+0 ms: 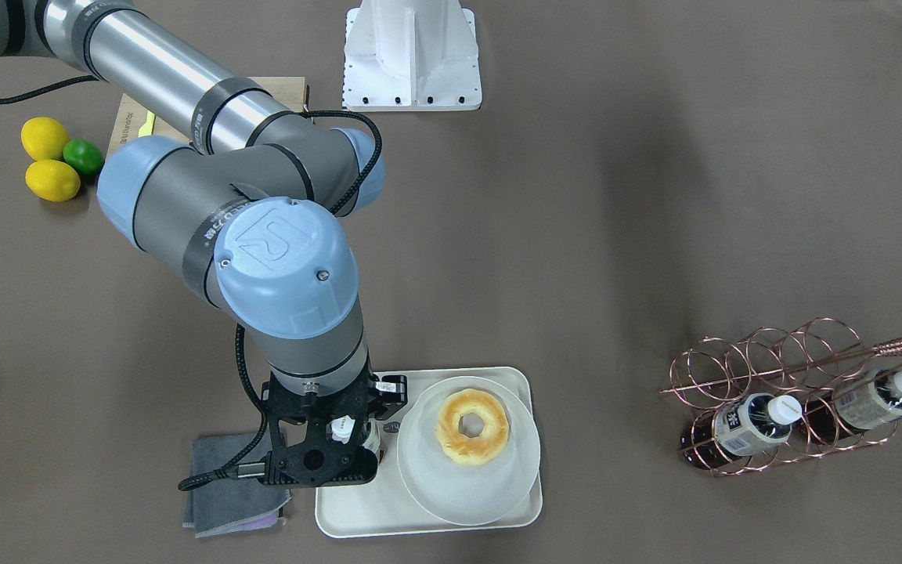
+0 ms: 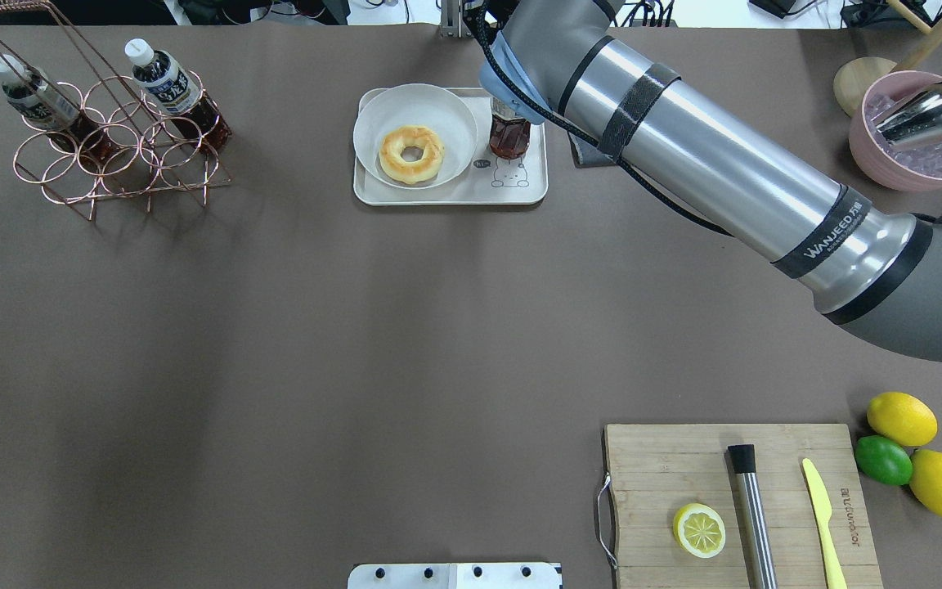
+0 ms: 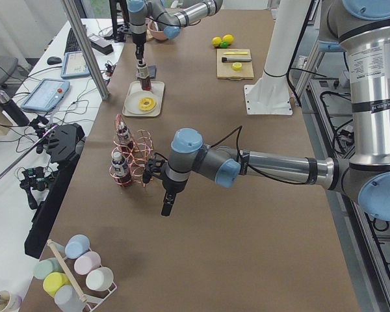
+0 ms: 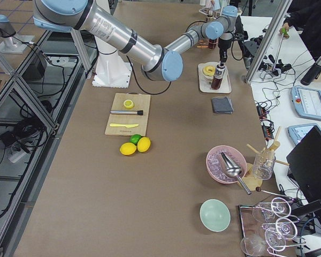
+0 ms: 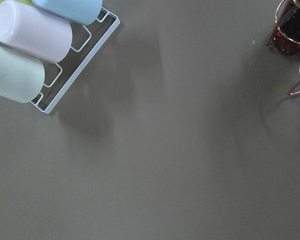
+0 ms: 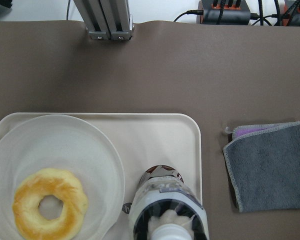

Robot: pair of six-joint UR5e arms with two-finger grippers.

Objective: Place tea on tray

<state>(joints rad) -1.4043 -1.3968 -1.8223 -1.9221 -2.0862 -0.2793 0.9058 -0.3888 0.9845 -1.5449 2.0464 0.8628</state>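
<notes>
tea: small clear plastic bottle of dark reddish-brown drink, white cap, white and dark-blue label (image 2: 509, 131). Upright over the right part of the tray, upper middle of the overhead view.
tray: cream-white rectangular tray with raised rim and line-drawn bear (image 2: 446, 193). The bottle's base sits inside the rim, just beside the round white plate (image 2: 373, 123) holding the glazed doughnut (image 2: 411, 154).
contact: base looks down on the tray floor, but I can't confirm touching versus just above from these angles.
right gripper: right gripper (image 1: 332, 440) is directly above the bottle, straddling the cap and neck at lower left of the front view. No fingers show in the right wrist view, so clamped or let go: cannot tell.
left gripper: left gripper (image 3: 167, 207) points down over bare table, near the copper wire rack (image 2: 123, 151) with two other bottles. Seen only from the side, so opening: cannot tell.
progress: carry looks done, bottle is at the target, nearly finished by my read.
left to do: confirm set-down, release, lift straight up clear of the cap.
risk: tall narrow bottle close to the plate rim, so a sideways pull on exit could tip it.
</notes>
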